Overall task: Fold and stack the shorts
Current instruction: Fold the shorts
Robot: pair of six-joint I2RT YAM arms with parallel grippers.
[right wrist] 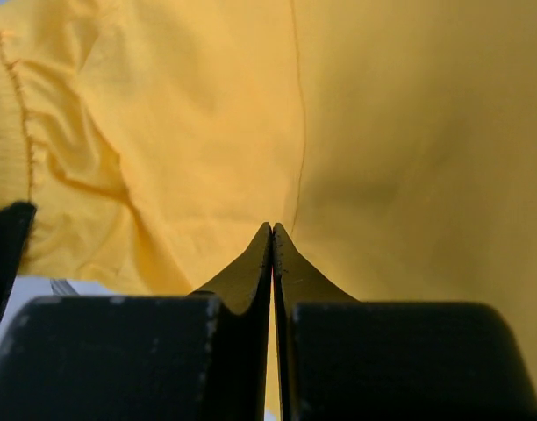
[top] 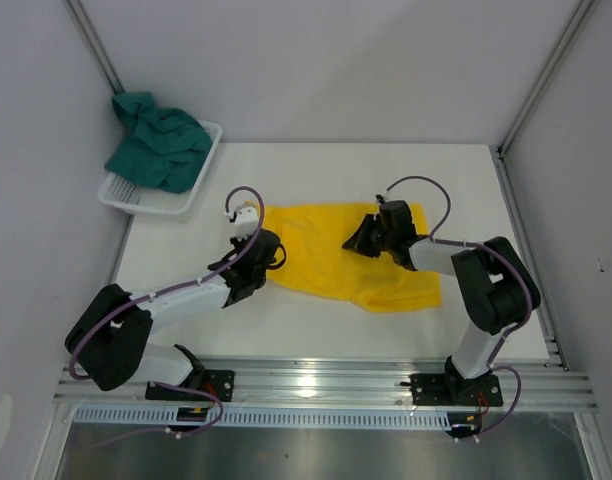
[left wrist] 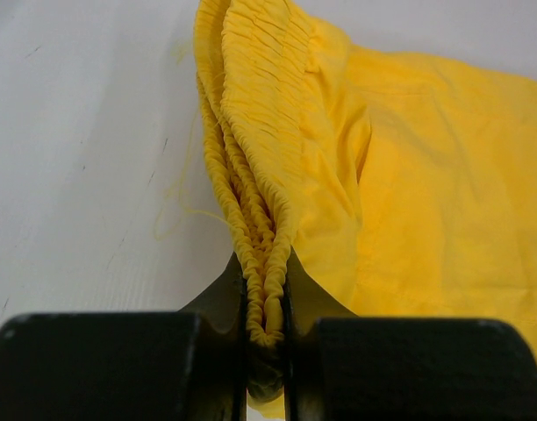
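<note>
Overall, a white table (top: 316, 170) between grey walls (top: 336, 60) carries a mesh basket (top: 136, 203) at its far-left corner, teal shorts (top: 161, 145) heaped inside. Yellow shorts (top: 326, 255) lie mid-table, waistband (left wrist: 251, 132) pinched by the left gripper (left wrist: 266, 298); the right gripper (right wrist: 272, 241) is clenched over them.

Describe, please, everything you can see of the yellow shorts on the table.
The yellow shorts are bright, thin, soft fabric. They lie mostly flat and spread, slightly rumpled, across the middle of the white table. Their gathered elastic waistband is at the left end, bunched double and pinched in the left gripper. The right gripper, shut, has its tips over the middle of the fabric; whether it pinches any is unclear.
</note>
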